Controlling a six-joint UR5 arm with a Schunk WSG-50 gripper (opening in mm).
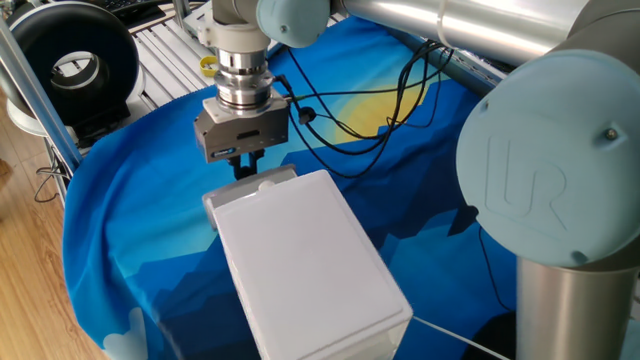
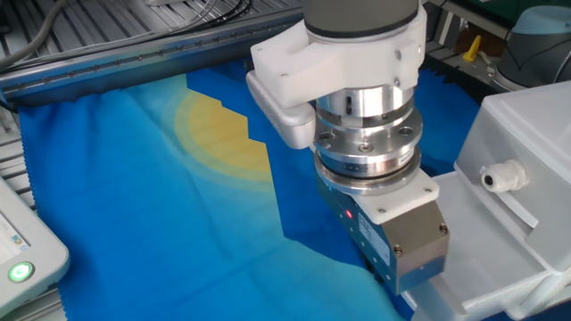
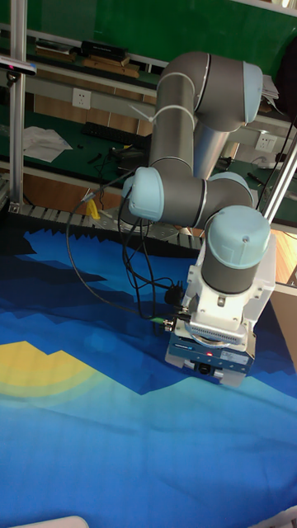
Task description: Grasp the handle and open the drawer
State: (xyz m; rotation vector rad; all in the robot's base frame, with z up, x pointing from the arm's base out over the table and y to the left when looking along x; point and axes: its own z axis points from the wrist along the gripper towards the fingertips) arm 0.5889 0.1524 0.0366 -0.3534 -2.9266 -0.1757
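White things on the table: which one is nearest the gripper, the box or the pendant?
The box, the one with a round knob on its front; the gripper hangs right beside it. The green-lit pendant lies far across the cloth.

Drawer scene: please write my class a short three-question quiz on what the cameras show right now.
1. True or false: the gripper has closed on the knob.
2. The cloth under the box is: A) red, B) blue with a yellow patch, C) plain white.
3. Fill in: the lit button at the left edge glows ____.

Key: 1 false, the knob stands free beside the gripper; 2 B; 3 green.
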